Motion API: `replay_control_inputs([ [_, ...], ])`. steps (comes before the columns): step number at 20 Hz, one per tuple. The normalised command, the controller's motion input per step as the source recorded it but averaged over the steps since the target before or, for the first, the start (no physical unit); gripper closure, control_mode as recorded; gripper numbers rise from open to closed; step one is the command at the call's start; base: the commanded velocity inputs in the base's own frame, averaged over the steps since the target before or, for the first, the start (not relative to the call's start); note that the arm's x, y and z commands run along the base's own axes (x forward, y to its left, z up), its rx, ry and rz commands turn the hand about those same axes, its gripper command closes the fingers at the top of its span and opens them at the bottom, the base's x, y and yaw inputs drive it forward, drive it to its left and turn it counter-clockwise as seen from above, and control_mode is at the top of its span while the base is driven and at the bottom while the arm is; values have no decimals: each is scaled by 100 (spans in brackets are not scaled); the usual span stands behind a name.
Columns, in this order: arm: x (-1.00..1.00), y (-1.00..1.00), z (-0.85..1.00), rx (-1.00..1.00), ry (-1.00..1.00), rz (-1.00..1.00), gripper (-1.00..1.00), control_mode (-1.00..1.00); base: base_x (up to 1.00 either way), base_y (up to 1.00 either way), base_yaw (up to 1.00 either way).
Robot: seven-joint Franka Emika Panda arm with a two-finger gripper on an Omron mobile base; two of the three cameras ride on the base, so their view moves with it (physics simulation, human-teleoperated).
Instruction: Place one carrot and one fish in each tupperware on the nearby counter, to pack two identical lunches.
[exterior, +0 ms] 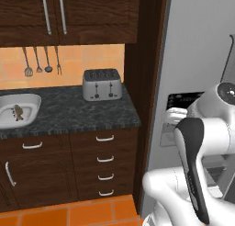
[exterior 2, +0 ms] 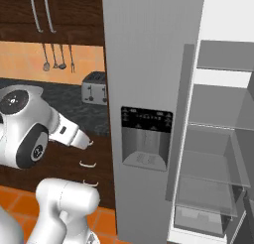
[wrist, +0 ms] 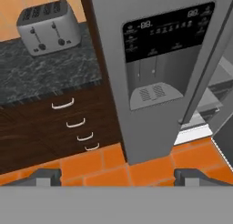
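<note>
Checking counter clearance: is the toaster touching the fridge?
Apart. In the left base view the toaster stands on the counter, with bare stone and a dark wood panel between it and the fridge.

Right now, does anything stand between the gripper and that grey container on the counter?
Nothing visible does. The open gripper hangs before the fridge door. The toaster sits at the back of the counter, beside the route to the grey container.
</note>
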Motion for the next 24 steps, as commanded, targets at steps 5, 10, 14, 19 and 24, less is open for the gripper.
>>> replay_control_inputs([
  [5,-1,-72,1,0,-8,-10,-100,-100,0,0,0],
  [10,-43,-5,0,-1,-10,-1,-100,-100,0,0,0],
  [14,-52,61,0,-12,-4,19,-100,-100,0,0,0],
  [19,-45,43,-7,-10,0,20,-100,-100,0,0,0],
  [24,-21,4,-8,-2,0,3,-100,100,-46,-25,-3],
])
